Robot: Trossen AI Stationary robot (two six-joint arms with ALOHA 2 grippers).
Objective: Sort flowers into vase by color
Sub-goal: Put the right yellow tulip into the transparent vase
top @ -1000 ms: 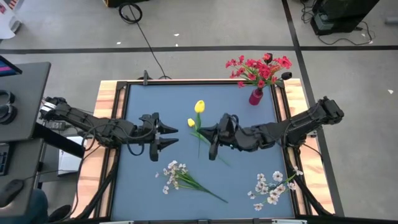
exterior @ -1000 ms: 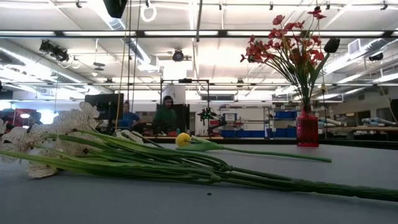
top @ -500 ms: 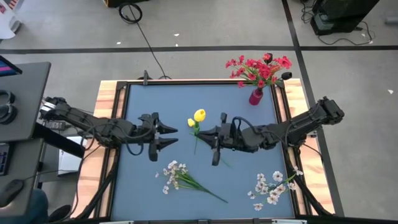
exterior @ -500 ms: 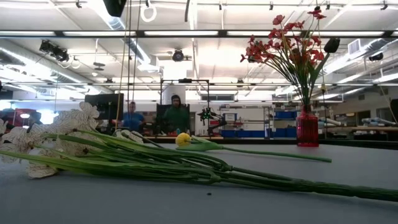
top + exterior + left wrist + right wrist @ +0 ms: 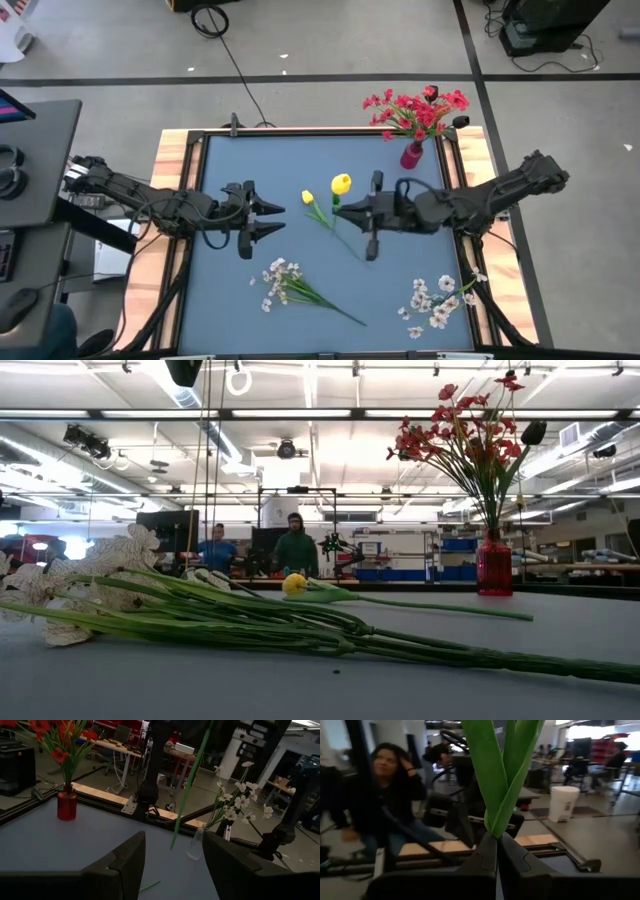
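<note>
Your right gripper (image 5: 340, 208) is clamped on a yellow tulip (image 5: 342, 184), holding it over the middle of the blue table (image 5: 220, 300), short of the red vase (image 5: 411, 156) at the far right corner. Red flowers (image 5: 418, 108) already stand in that vase, so that colour looks sorted. A second yellow tulip (image 5: 308, 198) lies on the table just beside the held one. Two white sprays (image 5: 283, 278) (image 5: 436, 297) are along the near edge, well apart from the red vase, the left one lying flat and the right one standing in a clear vase. Your left gripper (image 5: 278, 220) waits left of centre, fingers spread and empty. That clear vase (image 5: 194, 844) shows only in the left wrist view. Beyond the table, people (image 5: 296, 548) work under bright workshop lights.
</note>
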